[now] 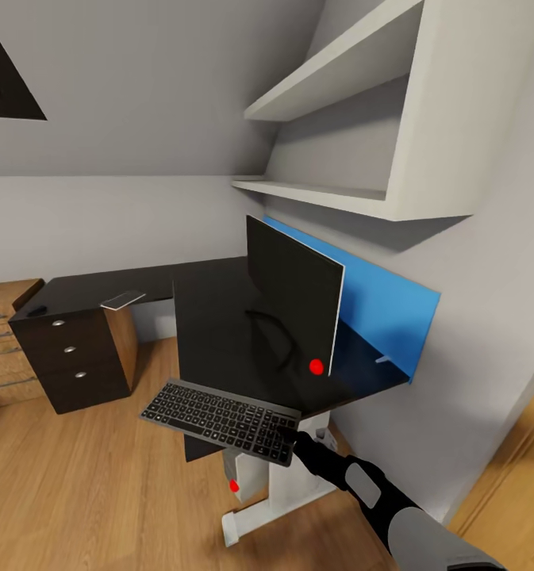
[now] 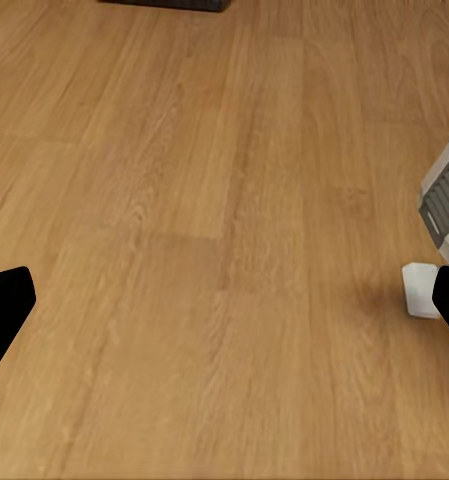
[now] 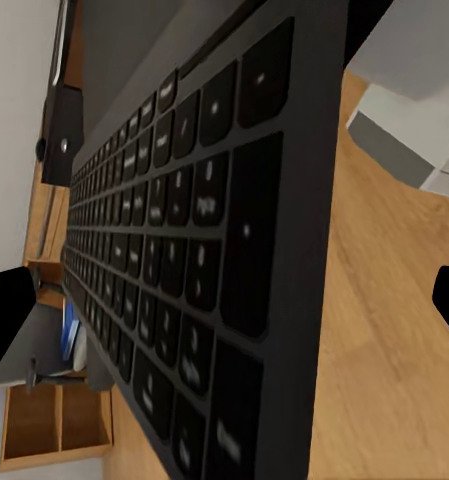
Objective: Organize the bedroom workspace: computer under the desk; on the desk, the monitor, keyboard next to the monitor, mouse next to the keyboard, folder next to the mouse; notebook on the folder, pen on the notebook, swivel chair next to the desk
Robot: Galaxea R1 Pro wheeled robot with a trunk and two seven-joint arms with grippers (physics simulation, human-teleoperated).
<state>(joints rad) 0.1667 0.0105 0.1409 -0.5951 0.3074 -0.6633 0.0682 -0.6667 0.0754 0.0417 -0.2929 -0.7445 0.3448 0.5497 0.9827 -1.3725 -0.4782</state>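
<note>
Monitor (image 1: pixel 294 305) stands on the worktop (image 1: pixel 211 317), a blue panel behind it against the wall. Keyboard (image 1: pixel 219 419) sits at the worktop's near edge; computer (image 1: pixel 247 476) is underneath, on the floor (image 1: pixel 84 492).

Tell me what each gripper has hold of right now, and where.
The right gripper is open at the keyboard's right end, at the corner nearest the robot, holding nothing. The left gripper is open over bare floor, holding nothing.
</note>
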